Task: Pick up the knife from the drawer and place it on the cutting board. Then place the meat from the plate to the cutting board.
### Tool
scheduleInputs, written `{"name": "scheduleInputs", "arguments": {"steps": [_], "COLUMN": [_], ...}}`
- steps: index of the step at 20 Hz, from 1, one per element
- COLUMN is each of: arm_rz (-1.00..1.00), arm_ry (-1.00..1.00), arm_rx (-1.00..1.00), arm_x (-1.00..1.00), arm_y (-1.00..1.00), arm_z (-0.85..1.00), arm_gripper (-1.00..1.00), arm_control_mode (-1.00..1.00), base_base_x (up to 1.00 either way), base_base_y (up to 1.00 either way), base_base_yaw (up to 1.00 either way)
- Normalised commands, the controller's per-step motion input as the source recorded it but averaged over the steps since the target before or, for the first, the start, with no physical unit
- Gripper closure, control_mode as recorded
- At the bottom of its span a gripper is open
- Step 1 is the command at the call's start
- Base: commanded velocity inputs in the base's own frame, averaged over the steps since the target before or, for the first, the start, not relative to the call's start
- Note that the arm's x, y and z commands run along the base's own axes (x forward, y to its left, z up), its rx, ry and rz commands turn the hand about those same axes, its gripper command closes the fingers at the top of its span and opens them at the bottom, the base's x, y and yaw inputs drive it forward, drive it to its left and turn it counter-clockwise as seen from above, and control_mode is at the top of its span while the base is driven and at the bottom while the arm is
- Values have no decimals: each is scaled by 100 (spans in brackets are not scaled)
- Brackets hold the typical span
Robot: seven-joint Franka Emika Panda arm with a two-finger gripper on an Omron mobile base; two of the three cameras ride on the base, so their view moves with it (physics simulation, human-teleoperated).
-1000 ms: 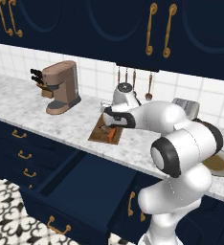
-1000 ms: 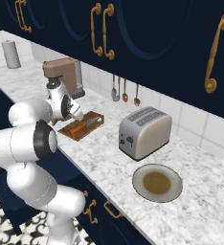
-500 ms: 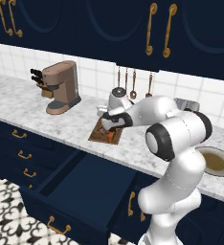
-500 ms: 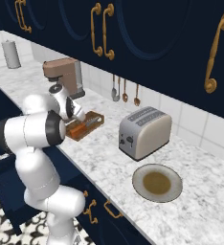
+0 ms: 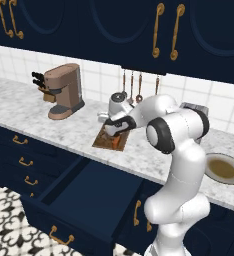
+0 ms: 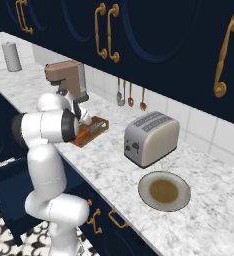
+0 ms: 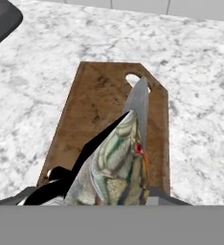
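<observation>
1. Worktop of grey-veined white marble runs the length of the wall, backed by white tiles, with navy cabinets and their long brass handles above it.
2. Navy fronts sit below the worktop. The drawer is pulled well out in front of the robot, above a black-and-white patterned floor.
3. A brown coffee machine stands at the left of the counter. A knife block with black handles sits just behind it.
4. Copper-handled utensils hang on the tiles. A steel toaster stands to their right, and a pale canister stands far down the counter.
5. The plate lies near the counter's front edge, just in front of the toaster and well apart from the board, its brown centre showing.
6. The cutting board lies flat on the marble between the coffee machine and the toaster, with a hole at its far end.
7. The knife lies on the board along its right side, the blade pointing at the hole. Its orange handle is partly hidden under the meat.
8. The gripper is low over the board, and its jaws stand at a middling width around the meat. A dark shadow on the wood shows the meat is held just above the board. The fingertips are hidden behind it.
</observation>
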Motion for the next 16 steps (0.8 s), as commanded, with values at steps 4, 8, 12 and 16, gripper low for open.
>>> {"name": "scheduleInputs", "arguments": {"steps": [4,8,12,16], "arm_rz": [0,0,0,0], "arm_ry": [0,0,0,0], "arm_rx": [-6,-2,0,0], "arm_x": [19,17,22,20], "arm_y": [0,0,0,0], "arm_z": [-31,-19,-12,-1], "arm_gripper": [100,100,100,100], "arm_control_mode": [-100,-100,-100,-100], "base_base_x": [0,0,0,0], "base_base_y": [0,0,0,0], "base_base_yaw": [0,0,0,0]}}
